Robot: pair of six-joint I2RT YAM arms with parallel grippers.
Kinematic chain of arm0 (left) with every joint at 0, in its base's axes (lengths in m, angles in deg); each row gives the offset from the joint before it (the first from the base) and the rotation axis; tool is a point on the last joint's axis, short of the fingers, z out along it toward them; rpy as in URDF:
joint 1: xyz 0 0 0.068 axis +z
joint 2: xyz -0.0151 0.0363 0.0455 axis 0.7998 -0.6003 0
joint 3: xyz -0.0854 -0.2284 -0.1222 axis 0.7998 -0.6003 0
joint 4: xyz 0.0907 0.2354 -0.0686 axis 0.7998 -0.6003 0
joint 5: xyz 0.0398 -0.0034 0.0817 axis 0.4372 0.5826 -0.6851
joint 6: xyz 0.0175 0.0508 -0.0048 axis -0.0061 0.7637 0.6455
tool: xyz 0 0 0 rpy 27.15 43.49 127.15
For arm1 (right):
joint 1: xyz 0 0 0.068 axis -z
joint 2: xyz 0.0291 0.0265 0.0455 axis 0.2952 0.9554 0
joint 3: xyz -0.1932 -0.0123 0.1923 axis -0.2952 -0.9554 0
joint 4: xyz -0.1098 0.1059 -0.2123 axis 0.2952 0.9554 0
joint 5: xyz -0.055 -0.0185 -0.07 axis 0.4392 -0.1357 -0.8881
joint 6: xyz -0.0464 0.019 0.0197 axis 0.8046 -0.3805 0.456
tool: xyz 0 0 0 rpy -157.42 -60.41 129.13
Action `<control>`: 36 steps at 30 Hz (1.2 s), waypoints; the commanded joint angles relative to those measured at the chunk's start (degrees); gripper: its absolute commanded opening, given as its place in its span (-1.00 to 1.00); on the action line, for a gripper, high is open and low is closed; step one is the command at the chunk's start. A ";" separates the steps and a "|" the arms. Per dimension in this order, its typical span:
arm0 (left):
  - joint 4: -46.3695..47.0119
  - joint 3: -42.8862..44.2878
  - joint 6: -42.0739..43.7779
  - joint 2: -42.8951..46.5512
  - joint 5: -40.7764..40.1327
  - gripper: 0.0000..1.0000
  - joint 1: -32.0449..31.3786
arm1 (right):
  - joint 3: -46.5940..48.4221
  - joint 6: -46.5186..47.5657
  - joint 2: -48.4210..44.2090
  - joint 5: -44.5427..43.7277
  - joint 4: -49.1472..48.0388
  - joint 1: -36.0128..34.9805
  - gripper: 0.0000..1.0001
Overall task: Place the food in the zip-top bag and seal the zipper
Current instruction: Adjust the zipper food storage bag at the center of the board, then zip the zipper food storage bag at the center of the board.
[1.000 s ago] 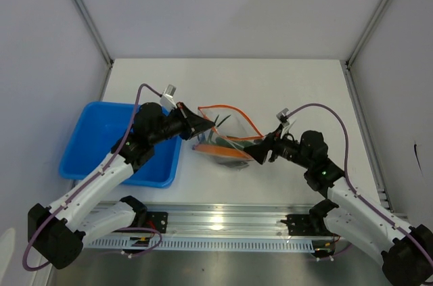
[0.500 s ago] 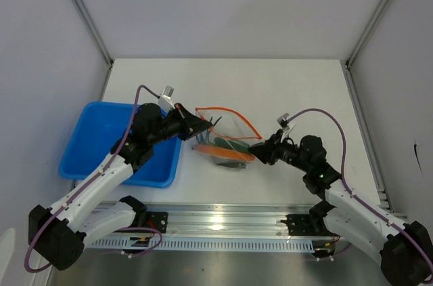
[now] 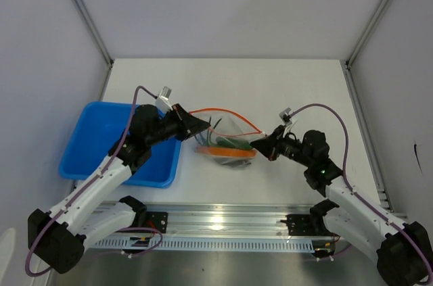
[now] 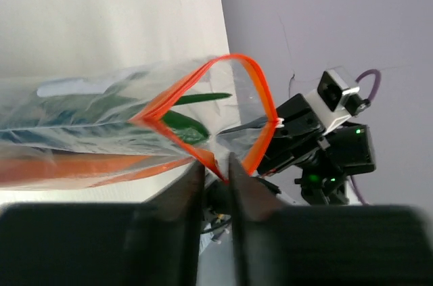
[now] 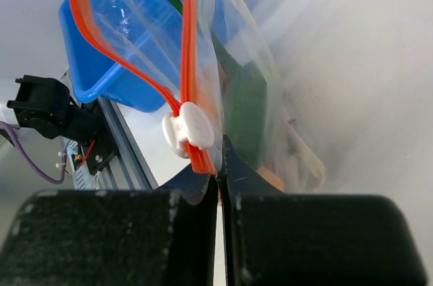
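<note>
Left gripper (image 4: 215,168): fingers nearly together, pinching the end of the zipper (image 4: 179,90) nearest the blue tray (image 3: 88,154).
Right gripper (image 5: 219,164): fingers pressed together on the zipper end farthest from the blue tray, just below the white slider (image 5: 189,130).
Left arm (image 3: 111,171): reaches across the blue tray's right corner.
Right arm (image 3: 352,198): reaches inward toward the blue tray.
Zip-top bag (image 3: 233,134): spans between both grippers, just right of the blue tray, mouth gaping.
Contents: green stalks (image 4: 177,122) and long orange item inside.

Nothing legible in any view: no words, numbers or labels to read on the zip-top bag (image 3: 226,138), blue tray (image 3: 95,140) or worktop (image 3: 291,90).
</note>
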 commanded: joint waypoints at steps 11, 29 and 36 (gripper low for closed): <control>-14.10 13.55 31.05 12.02 -16.28 0.99 1.27 | 8.91 2.33 2.57 12.56 5.43 5.91 -1.00; -12.68 27.96 52.41 -5.72 19.94 0.56 -1.89 | 19.63 -2.32 11.09 19.50 6.83 5.29 -1.00; -14.89 31.22 54.53 -5.81 17.45 0.40 -2.25 | 27.19 -9.18 14.17 20.29 10.43 5.20 -1.00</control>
